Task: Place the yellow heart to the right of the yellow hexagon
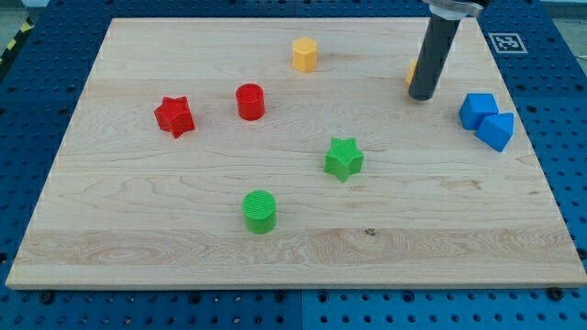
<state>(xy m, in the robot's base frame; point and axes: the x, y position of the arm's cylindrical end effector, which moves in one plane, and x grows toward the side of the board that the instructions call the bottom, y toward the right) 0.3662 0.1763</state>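
My tip [422,96] touching heart [412,71], mostly hidden behind rod. No jaws here. Risk: heart slips sideways, misses hexagon [304,54].

Bench [138,238] is showing as pale wood, visible grain, matt finish, sitting on a blue perforated base [27,92] that's looking like painted metal. Green cylinder [260,211] and green star [344,159] are showing ribbed layer lines, matt plastic. Red star [174,116], red cylinder [249,101], yellow hexagon [304,55] and blue blocks [486,119] are looking like the same plastic. Rod [433,55] is reading dark, smooth, slight sheen.
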